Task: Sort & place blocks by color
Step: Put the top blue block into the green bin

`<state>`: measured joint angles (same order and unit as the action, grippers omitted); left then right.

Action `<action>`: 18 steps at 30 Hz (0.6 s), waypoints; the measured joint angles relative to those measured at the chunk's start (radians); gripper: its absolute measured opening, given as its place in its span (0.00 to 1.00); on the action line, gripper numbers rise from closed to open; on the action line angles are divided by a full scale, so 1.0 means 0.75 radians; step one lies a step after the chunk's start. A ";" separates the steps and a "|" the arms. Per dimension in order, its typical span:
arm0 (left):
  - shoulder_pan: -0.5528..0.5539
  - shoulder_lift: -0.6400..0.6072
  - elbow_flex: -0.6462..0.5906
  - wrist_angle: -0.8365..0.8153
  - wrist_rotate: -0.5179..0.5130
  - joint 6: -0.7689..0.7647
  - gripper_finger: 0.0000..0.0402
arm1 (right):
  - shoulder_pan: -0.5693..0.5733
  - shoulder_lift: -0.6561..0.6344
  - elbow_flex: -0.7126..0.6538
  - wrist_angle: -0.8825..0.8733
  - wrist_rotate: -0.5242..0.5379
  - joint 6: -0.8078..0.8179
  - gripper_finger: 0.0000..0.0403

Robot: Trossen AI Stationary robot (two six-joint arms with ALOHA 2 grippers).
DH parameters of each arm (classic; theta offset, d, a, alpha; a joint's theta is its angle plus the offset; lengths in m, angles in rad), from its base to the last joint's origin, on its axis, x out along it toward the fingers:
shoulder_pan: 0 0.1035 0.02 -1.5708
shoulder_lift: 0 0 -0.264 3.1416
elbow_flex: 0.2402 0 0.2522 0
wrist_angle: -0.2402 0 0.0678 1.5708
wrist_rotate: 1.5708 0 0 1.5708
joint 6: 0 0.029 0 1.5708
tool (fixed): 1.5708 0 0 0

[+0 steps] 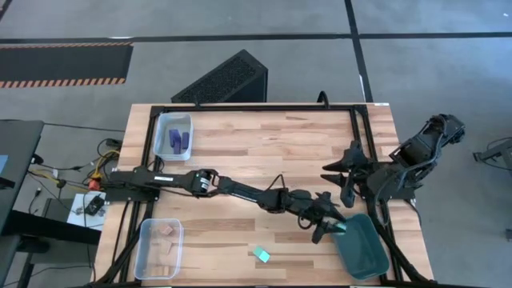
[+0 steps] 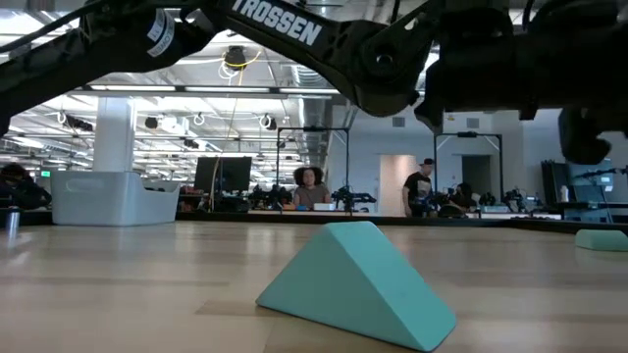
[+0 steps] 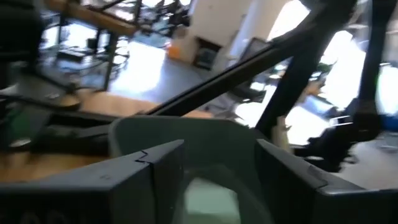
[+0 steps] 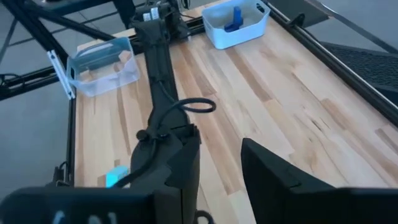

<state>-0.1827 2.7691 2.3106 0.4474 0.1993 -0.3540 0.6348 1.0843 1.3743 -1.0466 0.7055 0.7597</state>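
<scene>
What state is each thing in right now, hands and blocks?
Left hand: open over dark tray, pale teal block between its fingers.
Right hand: open, empty, at table's right edge.
Loose teal block: lying on table.
Purple blocks: inside one clear bin.
Tan pieces: inside other clear bin.

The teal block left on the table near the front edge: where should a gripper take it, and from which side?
Judging by the low view, the teal block is a wedge lying on one flat face, sloped faces up. Probably best to come straight down and pinch its two flat triangular ends; fingers on the slopes would likely slip. It lies alone in the high view.
</scene>
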 joint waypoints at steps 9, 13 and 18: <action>0.008 -0.014 0.000 -0.084 0.041 -0.126 0.63 | 0.020 0.001 0.000 -0.141 0.018 0.049 0.30; 0.028 -0.092 0.000 -0.266 0.064 -0.183 0.63 | 0.021 0.001 -0.003 -0.479 0.089 0.320 0.30; 0.058 -0.228 0.001 -0.653 -0.105 -0.110 0.58 | 0.007 -0.020 -0.082 -0.674 0.122 0.630 0.30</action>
<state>-0.1391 2.5979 2.3116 -0.0426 0.1209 -0.4366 0.6403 1.0695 1.3125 -1.5523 0.7967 1.2320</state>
